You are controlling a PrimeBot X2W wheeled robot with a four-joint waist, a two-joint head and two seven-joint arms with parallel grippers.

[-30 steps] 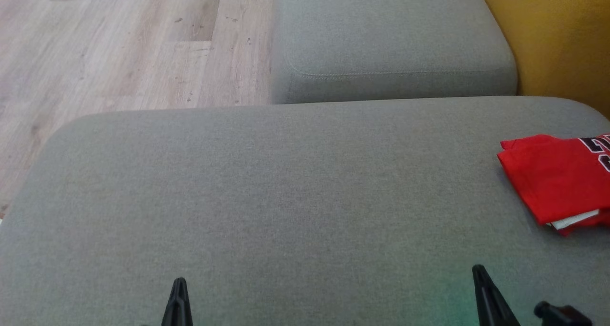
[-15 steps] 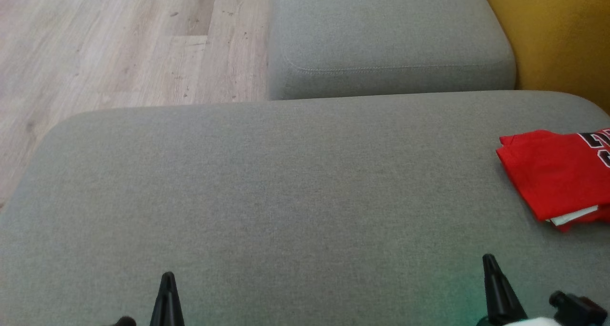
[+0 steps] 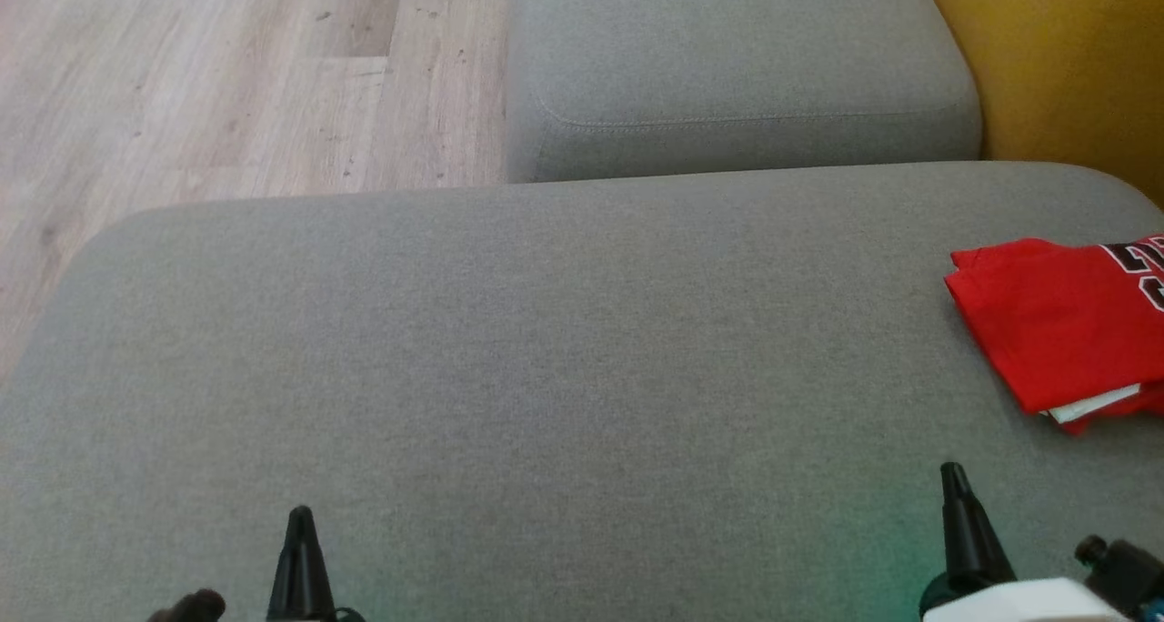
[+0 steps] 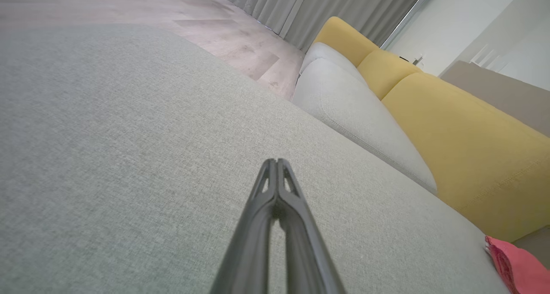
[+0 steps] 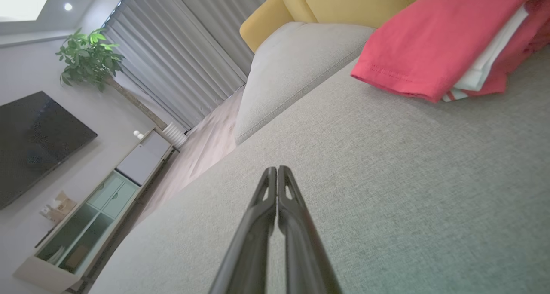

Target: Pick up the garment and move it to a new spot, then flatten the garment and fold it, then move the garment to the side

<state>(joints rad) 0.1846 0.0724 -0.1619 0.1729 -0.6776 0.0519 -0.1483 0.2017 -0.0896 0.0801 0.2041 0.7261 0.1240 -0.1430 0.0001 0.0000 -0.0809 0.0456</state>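
The garment [image 3: 1064, 326] is a red shirt with black-and-white lettering, lying folded at the right edge of the grey cushion [image 3: 546, 376]; a white layer peeks out at its near corner. It shows again in the right wrist view as the garment [image 5: 434, 44] at upper right, and as a red corner [image 4: 515, 266] in the left wrist view. My left gripper [image 3: 300, 517] is shut and empty near the cushion's front left. My right gripper [image 3: 952, 472] is shut and empty, a short way in front of the garment. Both pairs of fingers lie pressed together: left gripper [image 4: 277, 161], right gripper [image 5: 277, 169].
A second grey cushion [image 3: 737, 67] lies beyond the first. A yellow sofa back [image 3: 1064, 67] runs along the right. Wooden floor [image 3: 218, 76] is at the upper left. A TV [image 5: 34, 139], a cabinet [image 5: 90, 216] and a plant [image 5: 88, 57] stand across the room.
The head camera has tilted, shifting the whole scene slightly. Both grippers have risen a little further into view, the right one nearer the garment. The garment lies unchanged.
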